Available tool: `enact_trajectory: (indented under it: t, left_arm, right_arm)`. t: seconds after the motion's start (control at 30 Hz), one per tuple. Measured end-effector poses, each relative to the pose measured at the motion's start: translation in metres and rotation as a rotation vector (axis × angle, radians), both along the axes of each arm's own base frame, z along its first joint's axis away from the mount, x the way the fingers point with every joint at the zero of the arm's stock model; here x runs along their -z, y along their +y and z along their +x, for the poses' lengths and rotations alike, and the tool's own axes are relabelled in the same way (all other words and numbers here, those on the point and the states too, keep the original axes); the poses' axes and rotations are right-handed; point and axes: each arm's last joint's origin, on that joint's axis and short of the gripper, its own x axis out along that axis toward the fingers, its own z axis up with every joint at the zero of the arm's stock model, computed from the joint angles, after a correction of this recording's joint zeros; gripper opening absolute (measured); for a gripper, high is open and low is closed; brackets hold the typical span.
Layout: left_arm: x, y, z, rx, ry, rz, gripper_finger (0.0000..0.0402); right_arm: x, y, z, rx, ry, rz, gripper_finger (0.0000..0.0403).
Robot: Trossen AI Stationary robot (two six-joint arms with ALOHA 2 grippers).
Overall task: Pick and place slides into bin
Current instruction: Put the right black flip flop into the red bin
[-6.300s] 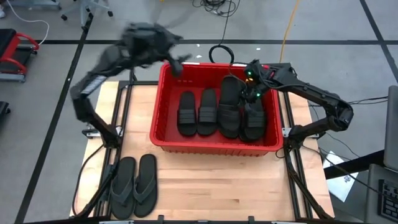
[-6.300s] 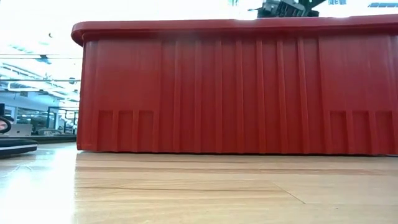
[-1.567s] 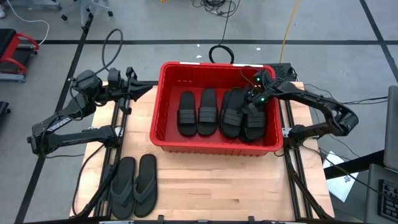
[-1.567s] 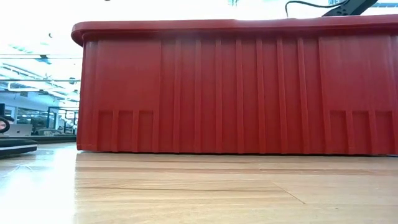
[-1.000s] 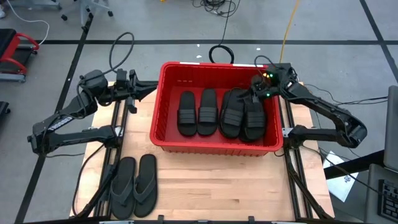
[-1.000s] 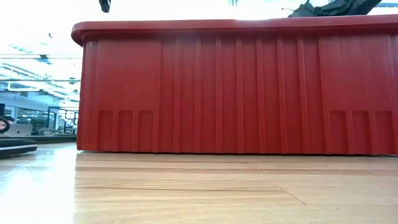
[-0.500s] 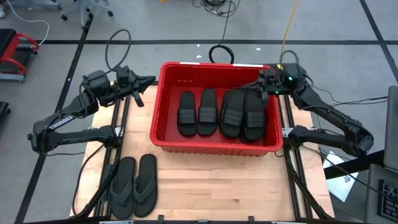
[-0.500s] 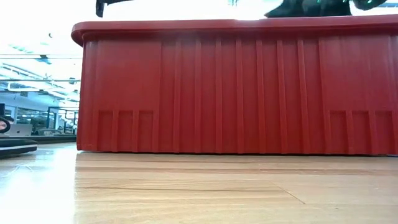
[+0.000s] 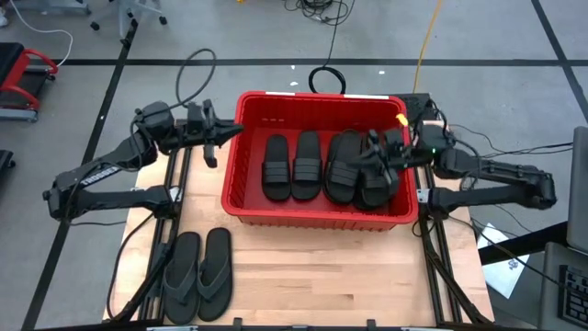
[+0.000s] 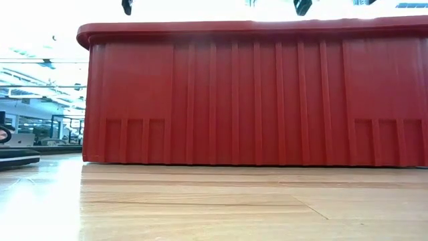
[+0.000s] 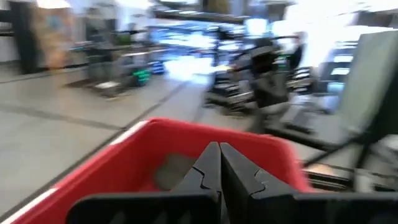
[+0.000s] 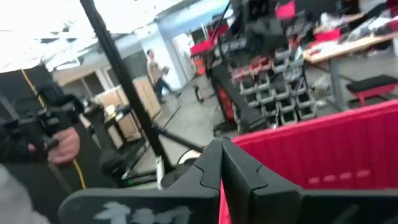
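Slides (image 9: 329,166): four lying in red bin (image 9: 248,202), side by side, seen only from high view. Flip-flop pair (image 9: 197,272) on desk (image 9: 303,271) in front of bin, toward left. Low view: only bin's ribbed front wall, contents hidden. Left hand (image 9: 219,138) just outside bin's left rim, fingers pressed together, empty per left wrist view. Right hand (image 9: 375,158) over bin's right side above slides, fingers closed, nothing held per right wrist view.

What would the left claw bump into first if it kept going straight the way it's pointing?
Probably the right arm. The left gripper, fingers shut, points level across the bin, above its rim.
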Motion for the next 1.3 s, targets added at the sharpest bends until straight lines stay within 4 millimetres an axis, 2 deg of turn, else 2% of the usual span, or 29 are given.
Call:
enact_trajectory:
  t: [0.23,0.37,0.47,0.63,0.9,1.1,1.3]
  left_arm:
    - [-0.002,0.000,0.015,0.211,-0.055,-0.005,0.0000]
    - [0.000,0.001,0.021,0.272,-0.056,-0.075,0.0000]
    - [0.001,-0.004,0.023,0.280,-0.049,-0.077,0.0000]
    - [-0.005,-0.017,0.018,0.263,-0.076,-0.023,0.0000]
    - [-0.008,-0.031,0.015,0.258,-0.094,-0.092,0.0000]
    - [-0.004,-0.036,0.024,0.223,-0.080,-0.163,0.0001]
    - [-0.002,-0.047,0.027,0.254,-0.056,-0.267,0.0001]
  right_arm:
    - [0.005,0.047,0.005,-0.008,0.048,-0.010,0.0000]
    - [0.006,0.064,0.003,0.072,0.057,-0.033,0.0000]
    - [0.006,0.072,0.001,0.063,0.051,-0.062,0.0000]
    - [0.010,0.076,-0.009,0.025,0.111,-0.109,0.0000]
    - [0.007,0.076,-0.027,-0.108,0.116,-0.113,0.0000]
    - [0.011,0.079,-0.029,-0.221,0.130,-0.105,0.0000]
    - [0.019,0.080,-0.028,-0.242,0.148,-0.114,0.0000]
